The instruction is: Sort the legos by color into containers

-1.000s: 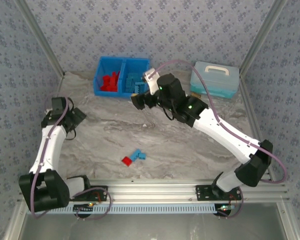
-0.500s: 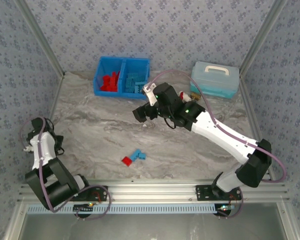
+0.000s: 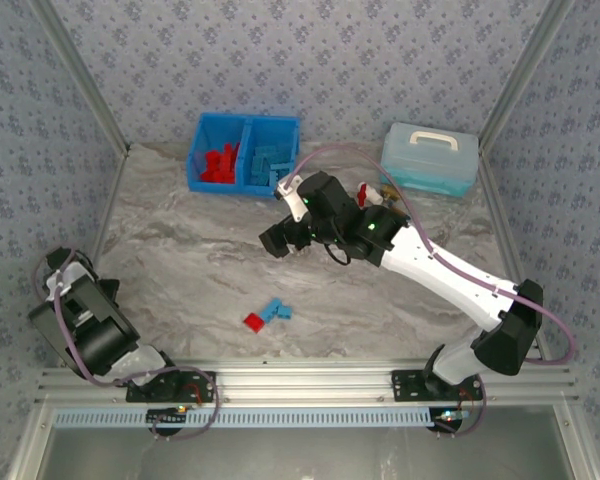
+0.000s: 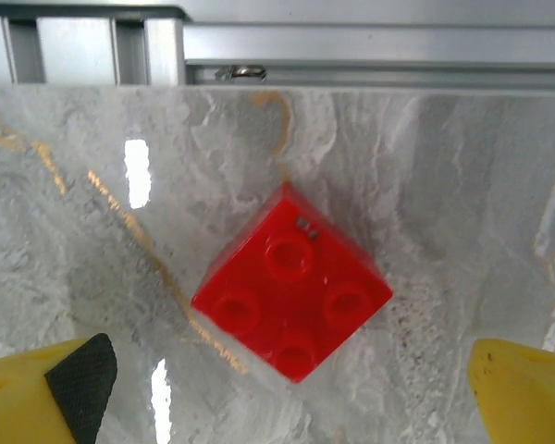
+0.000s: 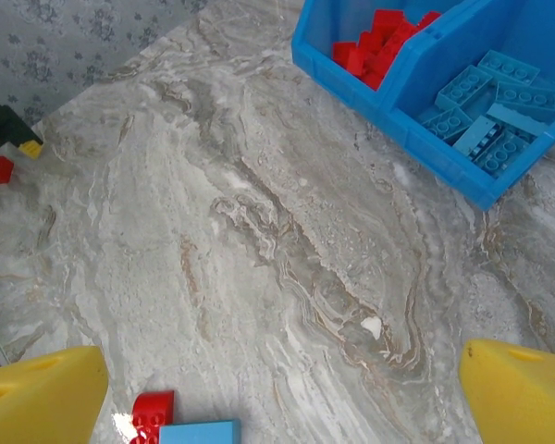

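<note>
The blue bin (image 3: 243, 185) stands at the back of the table, red legos (image 3: 218, 163) in its left container and light blue legos (image 3: 270, 162) in its right. The right wrist view shows the same bin (image 5: 444, 153) with red (image 5: 379, 42) and blue (image 5: 486, 102) bricks. One red lego (image 3: 252, 322) and a blue lego (image 3: 276, 310) lie together near the front. My right gripper (image 3: 275, 240) hovers open above mid-table, fingers (image 5: 37, 398) wide, nothing between. My left gripper (image 4: 287, 393) is open just above another red lego (image 4: 291, 282), which lies flat, studs up.
A pale teal lidded box (image 3: 430, 158) sits at the back right, with a small red-and-white bottle (image 3: 365, 192) beside it. The aluminium rail (image 4: 351, 42) runs along the table's front edge close to the left gripper's red brick. My left arm (image 3: 75, 315) is folded in the near-left corner.
The left arm has pulled back from the mid-left of the table into the near-left corner. The right gripper has moved away from the bin toward the table's middle, staying open.
</note>
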You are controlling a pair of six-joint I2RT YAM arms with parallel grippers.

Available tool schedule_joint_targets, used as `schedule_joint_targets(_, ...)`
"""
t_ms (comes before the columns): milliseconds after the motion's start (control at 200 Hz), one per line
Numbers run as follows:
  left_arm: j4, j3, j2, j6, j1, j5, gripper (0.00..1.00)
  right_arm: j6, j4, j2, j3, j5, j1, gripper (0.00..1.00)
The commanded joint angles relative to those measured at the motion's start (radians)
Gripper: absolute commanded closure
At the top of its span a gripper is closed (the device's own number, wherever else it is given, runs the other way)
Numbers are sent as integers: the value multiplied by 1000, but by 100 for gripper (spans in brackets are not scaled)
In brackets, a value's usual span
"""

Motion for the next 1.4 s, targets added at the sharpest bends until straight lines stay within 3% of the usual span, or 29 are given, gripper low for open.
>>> schedule_joint_targets(0, 77, 12, 19, 40, 18, 32, 1, 1, -53, -18, 49, 4, 13, 0)
schedule_joint_targets(370, 131, -2, 104, 42, 49, 93, 46, 3, -109, -20, 78, 44, 24, 0)
schedule_joint_targets(555, 102, -5, 60, 48, 49, 113, 58, 11, -103, -18, 84, 50, 32, 0)
schedule_joint_targets(710, 60, -14, -65, 46, 18, 188, 66, 23, -97, -18, 84, 60, 34, 0)
schedule_joint_targets(789, 20, 1, -157, 23, -64, 198, 67, 33, -87, -17, 75, 66, 33, 0)
schedule_joint_targets(884, -24, 58, -243, -21, -221, 181, 67, 46, -75, -17, 62, 72, 34, 0)
schedule_joint_targets(1024, -2, 240, -225, -94, -597, 73, 66, 75, -67, -22, 42, 100, 35, 0)
schedule_joint_targets(1094, 2, 413, -95, -68, -757, 18, 66, 92, -61, -26, 27, 115, 34, 0)
schedule_joint_targets(1184, -81, 712, 145, 8, -882, -16, 65, 116, -65, -34, 17, 133, 34, 0)
schedule_joint_targets(1284, -164, 1043, 415, 77, -942, -51, 66, 141, -74, -56, 2, 162, 36, 0)
schedule_joint_targets(1394, -307, 1462, 722, 114, -936, -75, 66, 167, -81, -96, -25, 192, 44, 0)
